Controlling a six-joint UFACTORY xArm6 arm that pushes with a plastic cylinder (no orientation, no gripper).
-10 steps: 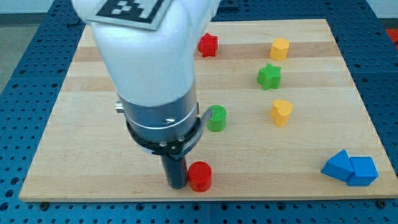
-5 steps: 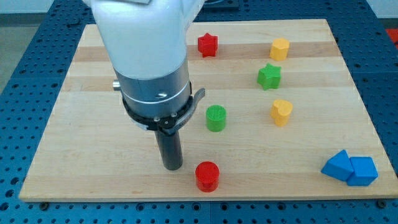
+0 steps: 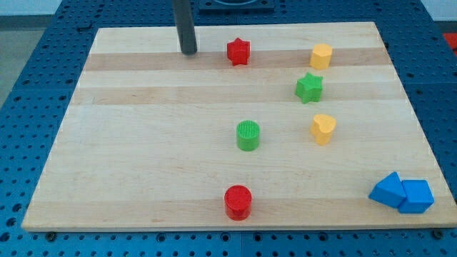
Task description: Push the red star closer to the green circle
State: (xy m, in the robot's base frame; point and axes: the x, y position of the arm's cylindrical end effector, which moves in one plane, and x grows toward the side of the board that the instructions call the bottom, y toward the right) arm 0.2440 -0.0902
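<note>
My tip [image 3: 188,52], a bare rod without jaws, grasping nothing, is moving quickly near the table's [image 3: 143,171] top edge, left of the red star [image 3: 238,51]. Green circle [image 3: 248,135] sits mid-table, well apart.

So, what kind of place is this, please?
Probably a robotics lab bench. A wooden board rests on a blue perforated table, small coloured blocks such as the red star and green circle lie scattered, and my tip touches the board.
</note>
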